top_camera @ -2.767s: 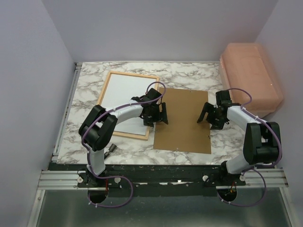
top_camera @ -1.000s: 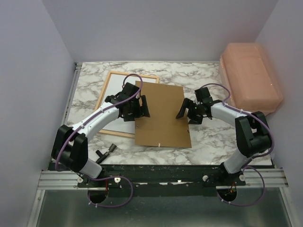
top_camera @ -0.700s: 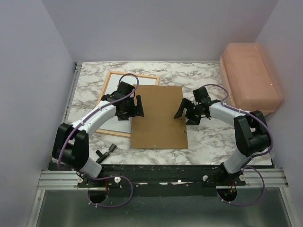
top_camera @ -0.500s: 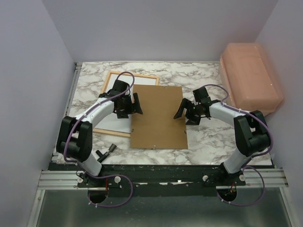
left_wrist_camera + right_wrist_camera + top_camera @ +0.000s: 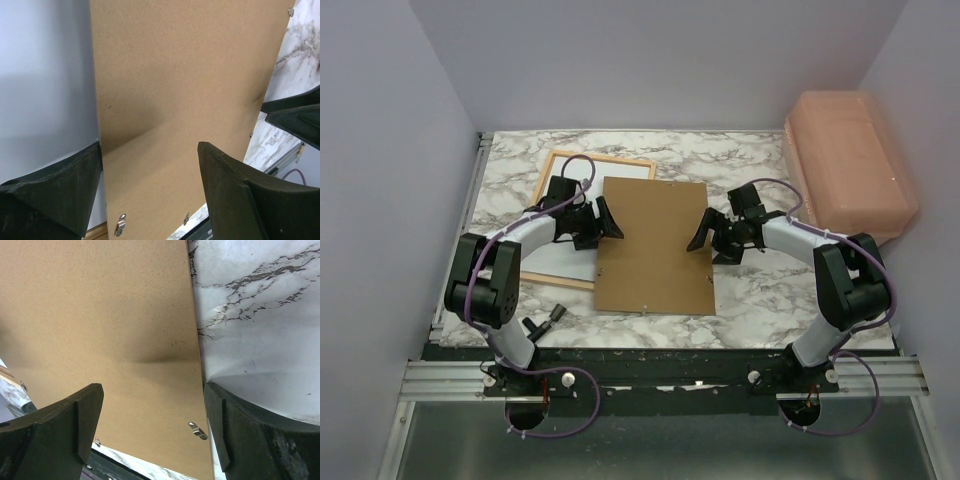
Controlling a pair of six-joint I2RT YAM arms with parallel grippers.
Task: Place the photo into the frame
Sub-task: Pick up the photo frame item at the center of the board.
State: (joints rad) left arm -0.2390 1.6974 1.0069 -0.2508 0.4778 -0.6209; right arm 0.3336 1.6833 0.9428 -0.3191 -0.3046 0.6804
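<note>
**Backing board not yet seated**

Left pincer (image 5: 149,150) and right pincer (image 5: 152,387), both wide open, hold the backing board (image 5: 655,245) between them by its left and right edges. The photo (image 5: 555,262) lies white-side-up in the frame (image 5: 610,157), upper left. Next, by my judgement: slide the board squarely over it.

Marble table (image 5: 750,160) carries the frame (image 5: 605,157), brown board (image 5: 655,250) and pink box (image 5: 850,160).

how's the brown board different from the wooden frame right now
The brown board is plain brown all over; the frame is a thin pale wood rim around white. The board sits nearly square to the table; the frame lies skewed. The board covers the frame's right side. Both are flat rectangles.
</note>
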